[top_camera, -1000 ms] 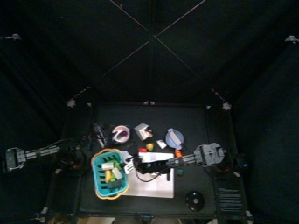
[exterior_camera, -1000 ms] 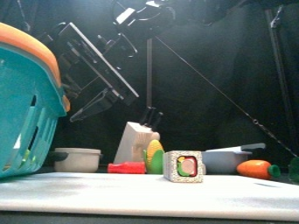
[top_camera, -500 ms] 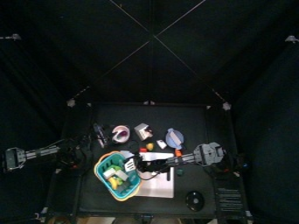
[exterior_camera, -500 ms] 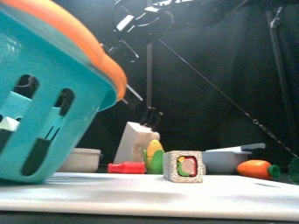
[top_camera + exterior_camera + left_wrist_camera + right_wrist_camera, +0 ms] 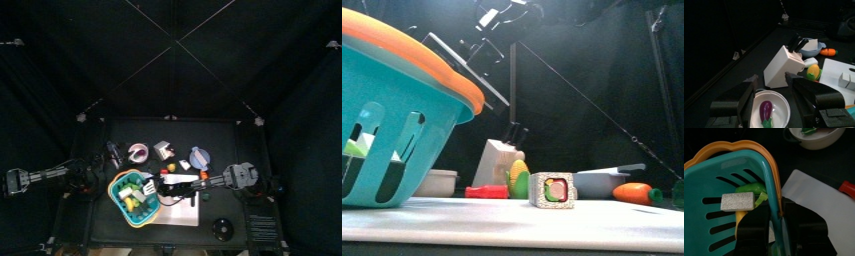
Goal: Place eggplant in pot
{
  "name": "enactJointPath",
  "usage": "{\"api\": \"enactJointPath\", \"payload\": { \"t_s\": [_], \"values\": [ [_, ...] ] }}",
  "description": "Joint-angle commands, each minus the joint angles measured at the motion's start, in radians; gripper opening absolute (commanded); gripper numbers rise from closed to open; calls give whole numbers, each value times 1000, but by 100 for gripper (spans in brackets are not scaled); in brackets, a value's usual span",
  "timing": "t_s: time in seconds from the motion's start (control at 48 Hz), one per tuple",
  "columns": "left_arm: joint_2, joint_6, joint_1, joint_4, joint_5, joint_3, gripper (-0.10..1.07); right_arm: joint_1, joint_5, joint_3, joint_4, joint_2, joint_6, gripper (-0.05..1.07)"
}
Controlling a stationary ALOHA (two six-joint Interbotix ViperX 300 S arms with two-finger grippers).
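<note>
The eggplant (image 5: 765, 111) lies in a white pot (image 5: 779, 102), small and purple with a green stem end, and it shows plainly between the jaws of the left gripper (image 5: 774, 102) in the left wrist view. The jaws stand wide apart, one to each side of the pot, and hold nothing. From above, the pot (image 5: 140, 153) sits near the table's back left, with the left arm (image 5: 54, 176) reaching in from that side.

Just beside the plate stands a white knife block (image 5: 783, 66) with dark handles sticking out, and past it a blue-grey pot (image 5: 812, 48) with a carrot (image 5: 829, 51) next to it (that pot is well apart from the eggplant).

The right gripper (image 5: 777, 230) is clamped on the rim of a teal basket (image 5: 741, 193) with an orange edge; inside lie a grey sponge (image 5: 737, 201) and something green. From the front the basket (image 5: 402, 110) stands on the table, large at the left. A small patterned box (image 5: 552, 190) stands on a white mat (image 5: 543, 222).
</note>
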Motion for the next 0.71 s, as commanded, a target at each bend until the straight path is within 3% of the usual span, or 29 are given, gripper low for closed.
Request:
{"api": "enactJointPath", "payload": {
  "t_s": [0.0, 0.688],
  "values": [
    [2, 0, -5, 2, -3, -14, 85, -5, -5, -12, -2, -74, 5, 42],
    [2, -2, -12, 0, 6, -14, 85, -29, -14, 51, 12, -195, 3, 42]
  ]
}}
